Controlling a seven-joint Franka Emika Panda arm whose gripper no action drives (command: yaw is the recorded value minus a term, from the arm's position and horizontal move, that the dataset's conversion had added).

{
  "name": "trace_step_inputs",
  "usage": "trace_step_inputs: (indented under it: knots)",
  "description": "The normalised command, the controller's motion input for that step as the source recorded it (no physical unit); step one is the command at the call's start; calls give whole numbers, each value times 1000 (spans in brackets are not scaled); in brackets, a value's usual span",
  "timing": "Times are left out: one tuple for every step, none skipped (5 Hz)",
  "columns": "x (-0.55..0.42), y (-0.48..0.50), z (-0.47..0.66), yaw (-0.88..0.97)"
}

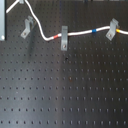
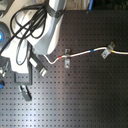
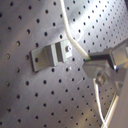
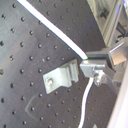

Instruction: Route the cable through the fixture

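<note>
The white cable (image 1: 80, 34) lies across the board's far side, with its red band (image 1: 57, 36), blue band (image 1: 94, 31) and yellow-orange band (image 1: 118, 31) showing. Left of the red band it dips, then climbs past the fixture (image 1: 26, 27), a light-grey slanted clip, and leaves the first exterior view's top. In both wrist views my gripper (image 3: 91, 61) (image 4: 90, 66) is shut on the cable (image 3: 70, 35) (image 4: 55, 32) just beside the fixture (image 3: 50, 56) (image 4: 60, 77). The cable runs along the clip's end, not inside its hook. My gripper is out of the first exterior view.
An upright grey clip (image 1: 64, 37) holds the cable next to the red band. A paler slanted clip (image 1: 112, 29) holds it by the yellow-orange band. In the second exterior view the white arm (image 2: 50, 30) and black hoses (image 2: 25, 25) fill the left. The black perforated board (image 1: 65, 90) spreads below.
</note>
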Motion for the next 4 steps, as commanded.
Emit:
trace_step_inputs:
  knots:
    - [-80, 3, 386, -97]
    - [-115, 39, 348, 83]
    - [-217, 45, 345, 226]
    - [-225, 60, 295, 326]
